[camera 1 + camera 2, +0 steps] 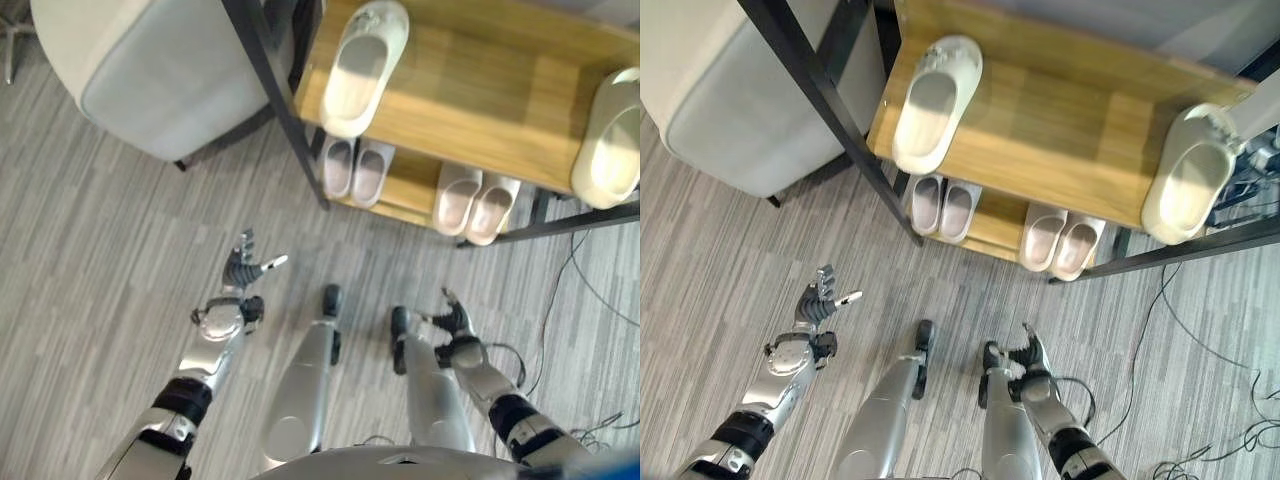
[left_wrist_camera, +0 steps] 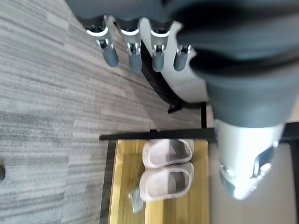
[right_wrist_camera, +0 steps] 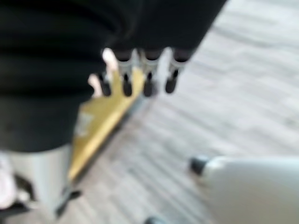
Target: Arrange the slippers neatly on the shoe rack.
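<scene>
Shoe rack (image 1: 1060,120) — light wooden shelves in a black metal frame — stands on the grey striped carpet floor (image 1: 100,250).

Top shelf: one cream closed-toe rubber slipper (image 1: 362,68) lies near the front left corner, its heel end over the front edge. A second cream slipper of the same kind (image 1: 1192,172) lies at the right end of the shelf, also overhanging the front edge. The two are well apart, with bare wood between them.

Lower shelf: two pairs of pale pinkish slide slippers. The left pair (image 1: 942,207) sits just inside the left upright, the two slides touching side by side. The right pair (image 1: 1060,240) sits toward the right end, also side by side, ends past the front edge.

A pale grey cushioned seat (image 1: 150,70) stands on the floor just left of the rack, beside its frame.

Left hand (image 1: 242,268) is held over the floor in front of the rack's left end, fingers straight and spread, thumb out — holding nothing. The left wrist view confirms fingers extended, with a slide pair on the wood past them.

Right hand (image 1: 1028,355) hangs low over the floor in front of the rack's right half, fingers relaxed and extended, empty.
</scene>
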You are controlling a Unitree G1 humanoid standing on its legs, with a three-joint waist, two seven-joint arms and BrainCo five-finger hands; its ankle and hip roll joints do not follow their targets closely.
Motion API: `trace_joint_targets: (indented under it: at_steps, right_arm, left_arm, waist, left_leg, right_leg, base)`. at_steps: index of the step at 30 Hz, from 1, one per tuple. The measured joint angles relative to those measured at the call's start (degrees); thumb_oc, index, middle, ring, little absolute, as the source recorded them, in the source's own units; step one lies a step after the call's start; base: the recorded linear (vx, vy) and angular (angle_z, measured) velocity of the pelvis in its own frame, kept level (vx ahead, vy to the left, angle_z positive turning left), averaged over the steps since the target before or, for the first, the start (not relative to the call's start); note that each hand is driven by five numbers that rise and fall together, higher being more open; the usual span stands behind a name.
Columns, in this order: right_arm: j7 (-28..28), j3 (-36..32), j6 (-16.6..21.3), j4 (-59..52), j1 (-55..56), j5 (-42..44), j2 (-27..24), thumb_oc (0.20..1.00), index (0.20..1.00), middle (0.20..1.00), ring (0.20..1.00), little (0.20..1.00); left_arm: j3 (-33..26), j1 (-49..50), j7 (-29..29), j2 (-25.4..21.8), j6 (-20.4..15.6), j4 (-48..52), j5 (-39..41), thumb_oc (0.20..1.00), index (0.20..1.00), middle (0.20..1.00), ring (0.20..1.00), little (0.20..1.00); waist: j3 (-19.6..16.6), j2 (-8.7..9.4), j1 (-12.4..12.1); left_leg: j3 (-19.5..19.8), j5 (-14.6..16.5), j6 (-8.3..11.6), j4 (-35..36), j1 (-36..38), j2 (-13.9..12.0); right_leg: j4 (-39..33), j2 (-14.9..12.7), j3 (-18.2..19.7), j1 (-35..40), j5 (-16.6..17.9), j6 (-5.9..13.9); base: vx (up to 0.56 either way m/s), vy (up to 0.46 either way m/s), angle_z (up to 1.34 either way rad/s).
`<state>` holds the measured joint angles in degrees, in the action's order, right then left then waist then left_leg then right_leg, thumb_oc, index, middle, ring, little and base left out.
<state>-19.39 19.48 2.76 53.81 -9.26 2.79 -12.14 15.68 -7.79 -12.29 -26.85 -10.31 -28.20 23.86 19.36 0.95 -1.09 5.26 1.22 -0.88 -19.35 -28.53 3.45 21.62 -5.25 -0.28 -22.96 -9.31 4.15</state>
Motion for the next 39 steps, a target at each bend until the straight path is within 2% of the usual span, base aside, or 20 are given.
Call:
trace_joint_targets:
  at_steps: [2,6,7,8,12,14,17,18,25,29,35,39]
  right_arm:
    - [1.13,-1.30,-0.45,4.07,1.65,-1.61,0.31,1.000,1.000,1.000,1.000,1.000]
    - [1.78,-2.20,-0.76,9.21,3.03,-4.55,0.29,1.000,1.000,1.000,1.000,1.000]
    - [2.24,-2.28,-1.25,10.32,4.95,-5.47,0.21,1.000,1.000,1.000,1.000,1.000]
    - [2.46,-2.26,-1.27,10.59,5.33,-5.65,0.23,1.000,1.000,1.000,1.000,1.000]
    - [4.09,-3.62,-2.03,13.91,7.88,-7.16,0.35,1.000,1.000,1.000,1.000,1.000]
    - [4.79,-3.54,-2.38,14.57,9.22,-7.64,0.32,1.000,1.000,1.000,1.000,1.000]
    - [5.84,-3.71,-2.72,15.36,9.57,-7.73,0.34,1.000,1.000,1.000,1.000,1.000]
    - [6.35,-4.19,-3.18,15.85,10.23,-8.10,0.29,1.000,1.000,1.000,1.000,1.000]
    - [7.16,-5.41,-3.62,15.84,11.68,-8.15,0.33,1.000,1.000,1.000,1.000,1.000]
    - [7.00,-5.70,-3.61,15.85,11.85,-8.09,0.44,1.000,1.000,1.000,1.000,1.000]
    - [5.41,-6.05,-3.52,15.81,12.18,-7.31,0.72,1.000,1.000,1.000,1.000,1.000]
    - [3.60,-6.02,-2.84,15.73,12.91,-6.36,0.80,1.000,1.000,1.000,1.000,1.000]
  left_arm:
    - [0.01,0.69,1.53,-1.03,0.40,0.11,-0.48,1.000,1.000,1.000,1.000,1.000]
    - [0.11,1.17,3.68,-1.92,1.01,0.57,-1.52,1.000,1.000,1.000,1.000,1.000]
    - [0.19,1.38,4.81,-2.06,1.05,1.06,-2.73,1.000,1.000,1.000,1.000,1.000]
    - [0.19,1.40,5.11,-2.25,1.06,1.50,-2.97,1.000,1.000,1.000,1.000,1.000]
    - [5.13,1.46,9.26,-6.78,1.81,10.81,-7.85,1.000,1.000,1.000,1.000,1.000]
    - [6.83,1.25,11.42,-6.86,1.72,13.69,-9.18,1.000,1.000,1.000,1.000,1.000]
    - [9.21,1.27,14.35,-6.90,2.42,15.82,-9.52,1.000,1.000,1.000,1.000,1.000]
    - [10.86,1.62,15.90,-6.50,2.85,16.32,-9.51,1.000,1.000,1.000,1.000,1.000]
    - [11.79,3.38,18.18,-4.04,4.07,17.25,-9.63,1.000,1.000,1.000,1.000,1.000]
    - [11.79,2.79,15.44,-0.05,4.52,14.62,-10.96,1.000,1.000,1.000,1.000,1.000]
    - [12.05,-1.10,7.11,2.62,4.68,8.67,-21.57,1.000,1.000,1.000,1.000,1.000]
    - [13.40,-7.74,0.38,5.90,5.11,0.79,-28.66,1.000,1.000,1.000,1.000,1.000]
  waist:
    - [-0.34,-0.05,0.32]
    - [-2.69,-0.03,0.58]
    - [-5.44,-0.18,1.00]
    - [-5.85,-0.15,1.14]
    - [-8.46,-0.56,1.76]
    - [-11.35,-1.09,2.55]
    - [-12.34,-1.64,3.64]
    - [-13.81,-2.16,4.39]
    - [-15.05,-2.64,5.26]
    - [-15.15,-2.71,5.73]
    - [-15.37,-3.04,7.57]
    - [-15.66,-3.31,8.20]
  left_leg:
    - [-0.12,-0.44,0.02,2.64,4.70,-0.33]
    - [-0.52,-1.19,0.56,6.65,9.64,-0.71]
    - [-0.55,-1.33,0.74,8.19,10.76,-1.01]
    - [-0.58,-1.57,0.75,8.67,11.48,-1.06]
    - [-1.64,-2.67,0.86,13.57,18.96,-1.87]
    - [-1.90,-2.81,1.23,15.63,21.20,-2.14]
    - [-2.15,-3.68,1.25,18.67,25.60,-2.47]
    - [-2.85,-3.89,1.50,20.31,27.46,-2.81]
    - [-3.86,-4.83,1.78,23.86,31.69,-3.78]
    - [-4.12,-5.05,1.94,24.46,32.36,-3.87]
    - [-4.39,-4.81,2.32,24.57,32.35,-3.98]
    - [-4.72,-4.82,2.30,24.79,32.37,-4.05]
  right_leg:
    - [-3.68,0.15,0.01,5.06,1.28,0.04]
    - [-8.43,0.32,0.21,10.06,2.89,0.00]
    - [-10.10,0.48,0.20,11.29,3.35,-0.19]
    - [-10.69,0.50,0.20,11.90,3.59,-0.27]
    - [-15.81,1.00,0.85,19.10,5.41,-0.47]
    - [-17.20,1.08,1.09,20.86,5.47,-0.49]
    - [-19.42,1.33,1.17,24.76,6.02,-0.76]
    - [-20.64,1.53,1.57,25.94,6.14,-0.89]
    - [-23.74,2.32,2.58,29.58,7.00,-1.23]
    - [-23.79,2.40,2.78,29.84,7.06,-1.31]
    - [-24.69,2.47,3.01,29.95,7.44,-1.48]
    - [-24.81,2.52,3.51,29.80,7.70,-1.52]
  base:
    - [0.00,-0.024,-0.08]
    - [0.02,-0.043,-0.08]
    - [0.03,-0.041,-0.06]
    - [0.08,-0.079,-0.08]
    - [0.09,-0.062,-0.14]
    - [0.11,-0.086,-0.12]
    - [0.07,-0.051,-0.08]
    - [0.08,-0.070,-0.16]
    - [0.03,-0.055,-0.10]
    - [0.01,-0.025,-0.02]
    - [0.03,-0.026,-0.02]
    - [0.03,-0.016,-0.06]
